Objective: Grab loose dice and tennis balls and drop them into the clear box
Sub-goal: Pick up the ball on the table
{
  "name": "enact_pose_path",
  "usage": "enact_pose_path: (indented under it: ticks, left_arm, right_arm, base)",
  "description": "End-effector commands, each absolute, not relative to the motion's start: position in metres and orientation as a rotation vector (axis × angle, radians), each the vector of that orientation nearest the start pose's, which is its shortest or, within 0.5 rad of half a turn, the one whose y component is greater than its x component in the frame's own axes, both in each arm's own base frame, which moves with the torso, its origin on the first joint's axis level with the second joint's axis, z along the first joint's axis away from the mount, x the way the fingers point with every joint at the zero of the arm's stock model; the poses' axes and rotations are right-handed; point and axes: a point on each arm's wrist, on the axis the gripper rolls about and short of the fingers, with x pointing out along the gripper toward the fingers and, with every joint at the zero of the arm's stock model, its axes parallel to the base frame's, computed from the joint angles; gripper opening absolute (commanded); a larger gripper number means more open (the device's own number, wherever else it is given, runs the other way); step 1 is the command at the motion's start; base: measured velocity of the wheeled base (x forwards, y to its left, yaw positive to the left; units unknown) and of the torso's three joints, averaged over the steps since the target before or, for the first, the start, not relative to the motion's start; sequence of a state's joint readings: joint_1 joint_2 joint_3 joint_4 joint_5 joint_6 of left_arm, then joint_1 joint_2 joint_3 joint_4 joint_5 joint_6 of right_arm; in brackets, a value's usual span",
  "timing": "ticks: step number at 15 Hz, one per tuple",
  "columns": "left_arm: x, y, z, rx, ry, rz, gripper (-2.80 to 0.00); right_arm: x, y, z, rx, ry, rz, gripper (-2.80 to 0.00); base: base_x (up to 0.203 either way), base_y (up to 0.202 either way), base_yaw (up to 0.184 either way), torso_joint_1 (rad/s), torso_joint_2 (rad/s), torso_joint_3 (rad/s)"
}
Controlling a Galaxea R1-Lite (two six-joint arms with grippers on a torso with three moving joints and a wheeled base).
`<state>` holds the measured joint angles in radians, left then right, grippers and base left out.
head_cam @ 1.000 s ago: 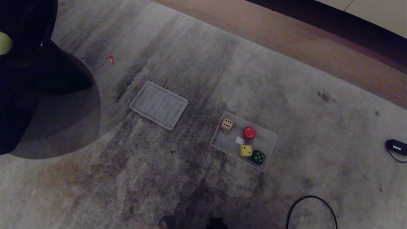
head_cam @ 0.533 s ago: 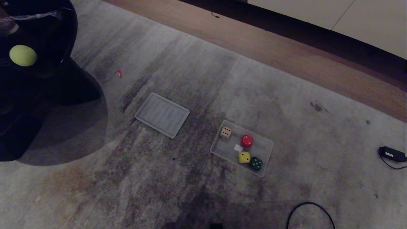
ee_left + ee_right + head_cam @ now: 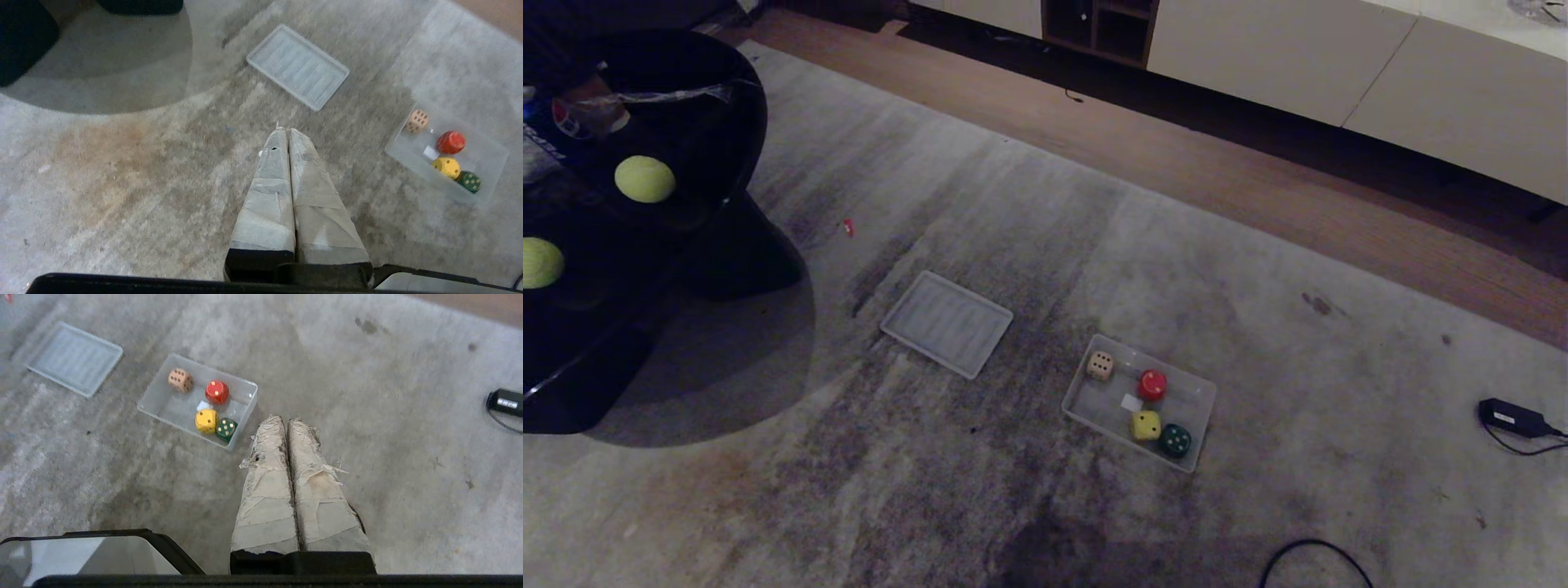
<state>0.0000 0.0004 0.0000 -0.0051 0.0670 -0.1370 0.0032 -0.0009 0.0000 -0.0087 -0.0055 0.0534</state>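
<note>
**Four dice boxed, two tennis balls up on the black desk**

The clear box (image 3: pixel 1205 400) sits on the carpet just right of centre in my head view, lower half of the frame. Inside it I count four dice: beige (image 3: pixel 1100 365), red (image 3: pixel 1152 385), yellow (image 3: pixel 1145 425) and dark green (image 3: pixel 1175 440), the last two touching. A small white scrap lies among them.

What has just changed is my viewpoint: over the last second the whole picture has slid down, so the camera has lifted. The box and lid have not moved on the carpet. The lift brings a second tennis ball into sight. I now count two, one (image 3: pixel 645 179) in the upper left and one (image 3: pixel 539 262) at the left edge, both on the glossy black desk (image 3: pixel 727 122). I judge the dice finished and the balls the remaining work.

One ribbed lid (image 3: pixel 947 323) lies left of the box, well apart.

The left claw (image 3: pixel 284 131) is closed and empty above bare carpet; the right claw (image 3: pixel 283 419) likewise, near the box's corner.
</note>
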Motion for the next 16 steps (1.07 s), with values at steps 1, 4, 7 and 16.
enact_pose_path:
  ticks: [1, 4, 7, 16]
  left_arm:
    - [-0.0226, 0.0015, 0.0757, -0.138, -0.008, 0.067, -2.8]
    - [-0.0226, 0.0015, 0.0757, -0.138, -0.008, 0.067, -2.8]
    - [-0.0226, 0.0015, 0.0758, -0.138, -0.008, 0.067, -2.8]
    - [-0.0226, 0.0015, 0.0759, -0.14, -0.009, 0.067, -2.8]
  right_arm:
    - [-0.0223, -0.0002, 0.0752, 0.054, -0.003, -0.002, -2.8]
    - [-0.0223, -0.0002, 0.0751, 0.054, -0.002, -0.003, -2.8]
    - [-0.0223, -0.0002, 0.0752, 0.054, -0.003, -0.003, -2.8]
    - [-0.0223, -0.0002, 0.0752, 0.054, -0.003, -0.002, -2.8]
  base:
    - [0.0, 0.0, 0.0, 0.006, 0.0, 0.203]
    - [0.0, 0.0, 0.0, 0.002, 0.01, 0.201]
    - [0.0, 0.0, 0.0, 0.004, 0.0, 0.203]
    - [0.0, 0.0, 0.0, 0.002, 0.0, 0.203]
